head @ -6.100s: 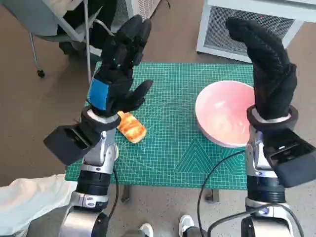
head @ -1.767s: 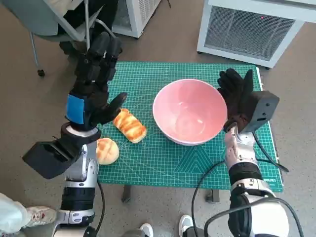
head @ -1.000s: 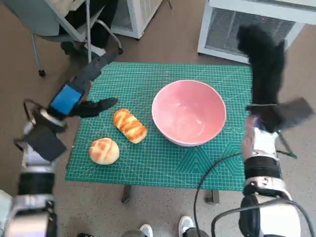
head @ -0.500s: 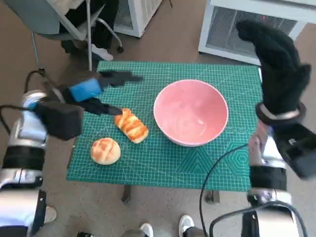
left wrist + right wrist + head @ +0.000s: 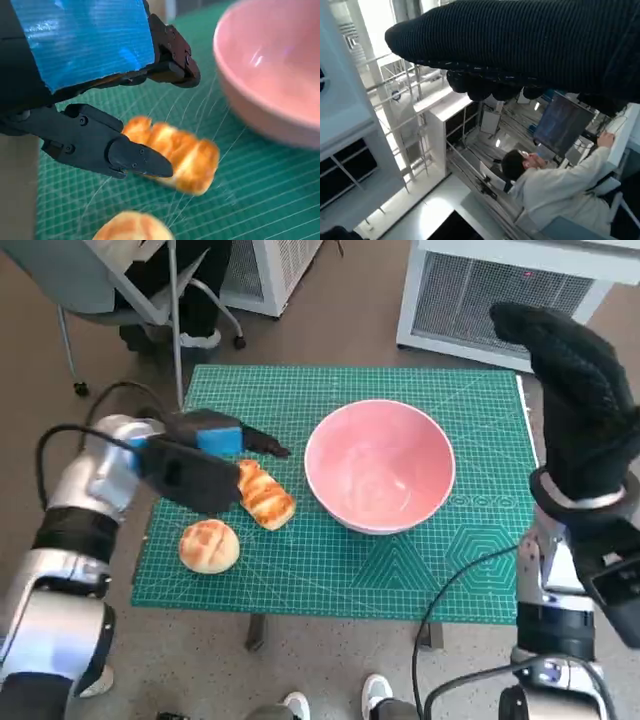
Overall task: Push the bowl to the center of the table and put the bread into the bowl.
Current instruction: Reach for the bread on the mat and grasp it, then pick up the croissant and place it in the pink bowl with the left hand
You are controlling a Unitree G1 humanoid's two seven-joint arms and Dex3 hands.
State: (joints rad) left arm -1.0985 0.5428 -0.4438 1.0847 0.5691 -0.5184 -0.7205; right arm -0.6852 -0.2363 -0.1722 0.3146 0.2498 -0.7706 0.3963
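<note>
A bowl (image 5: 379, 464) sits mid-frame on the table (image 5: 330, 570); a long bread (image 5: 263, 495) lies left of it, a round bun (image 5: 209, 545) at lower left.

- Left forearm (image 5: 95, 485) is reaching in low from the left side, lying nearly level.
- Left hand (image 5: 215, 445) is showing its blue-taped back upward; the black fingers (image 5: 172, 50) are pointing toward the right and are spread apart, gripping nothing.
- In the left wrist view, the thumb (image 5: 100, 145) is sitting well apart from the other fingers, leaving a wide gap.
- Right forearm (image 5: 555, 580) is standing upright at the right side.
- Right hand (image 5: 580, 405) is lifted high in its black glove, fingers extended upward and close together, holding nothing.
</note>
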